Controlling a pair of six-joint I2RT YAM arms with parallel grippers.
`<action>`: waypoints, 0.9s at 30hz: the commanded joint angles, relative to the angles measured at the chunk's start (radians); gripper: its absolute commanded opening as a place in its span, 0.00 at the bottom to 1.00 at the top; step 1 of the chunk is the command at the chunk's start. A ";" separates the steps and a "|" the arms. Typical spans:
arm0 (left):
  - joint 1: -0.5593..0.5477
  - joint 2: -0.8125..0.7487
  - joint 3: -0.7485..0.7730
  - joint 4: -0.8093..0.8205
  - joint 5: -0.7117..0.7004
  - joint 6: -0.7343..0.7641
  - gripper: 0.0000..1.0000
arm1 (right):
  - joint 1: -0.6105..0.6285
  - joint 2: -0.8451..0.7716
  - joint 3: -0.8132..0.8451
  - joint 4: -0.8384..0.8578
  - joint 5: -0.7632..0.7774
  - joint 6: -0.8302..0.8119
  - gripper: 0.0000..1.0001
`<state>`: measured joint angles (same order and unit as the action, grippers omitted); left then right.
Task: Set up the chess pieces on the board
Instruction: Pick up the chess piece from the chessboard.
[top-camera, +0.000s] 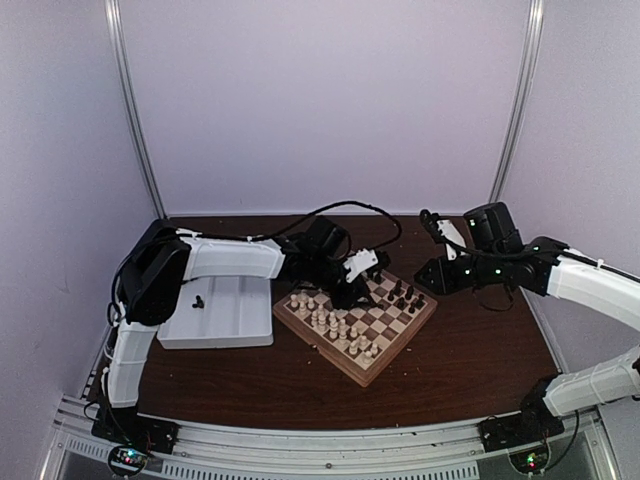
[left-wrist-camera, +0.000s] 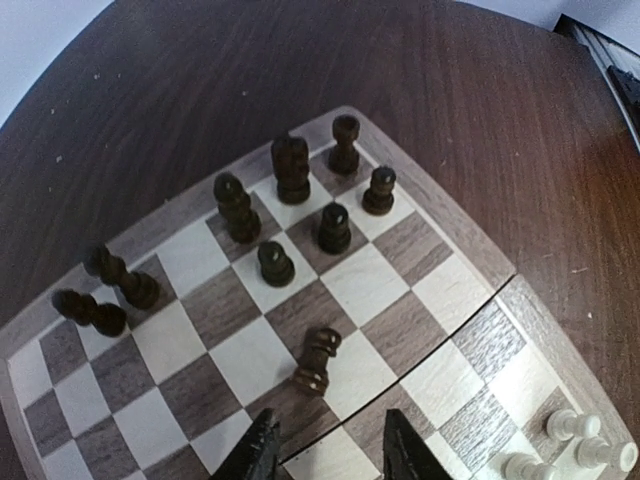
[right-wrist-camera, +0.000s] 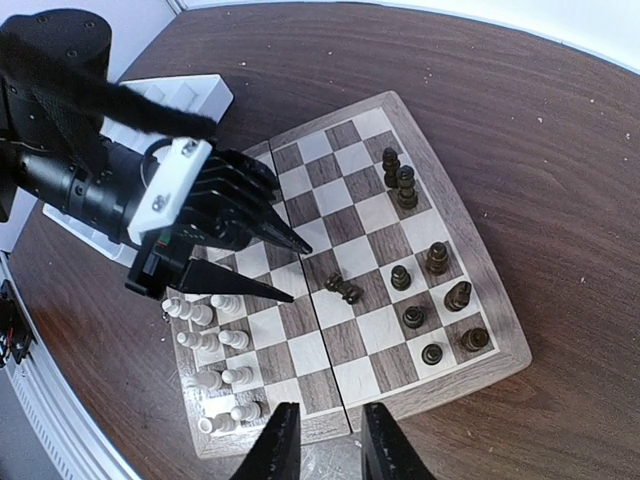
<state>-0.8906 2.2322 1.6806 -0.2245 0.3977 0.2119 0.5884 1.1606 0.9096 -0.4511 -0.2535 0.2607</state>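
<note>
The board lies at mid-table, turned diagonally. Several dark chess pieces stand at its far-right corner, and two more stand near the far edge. One dark piece lies on its side near the board's centre. My left gripper hovers low just left of this fallen piece, open, with nothing between its fingers. My right gripper hangs open and empty above the table, off the board's right edge.
Cream-white pieces fill the board's near-left side. A white compartment tray sits left of the board with a small dark piece in it. Dark wooden table surrounds the board.
</note>
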 joint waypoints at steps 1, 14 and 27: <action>-0.001 0.038 0.095 -0.045 0.058 0.050 0.36 | -0.006 -0.026 -0.006 0.019 0.031 -0.008 0.24; -0.001 0.151 0.295 -0.203 0.101 0.083 0.33 | -0.010 -0.207 -0.069 0.055 0.149 0.002 0.26; -0.001 0.200 0.350 -0.276 0.069 0.126 0.28 | -0.012 -0.246 -0.084 0.063 0.164 0.004 0.27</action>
<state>-0.8906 2.4035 1.9999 -0.4908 0.4690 0.3126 0.5827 0.9218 0.8387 -0.4202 -0.1085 0.2611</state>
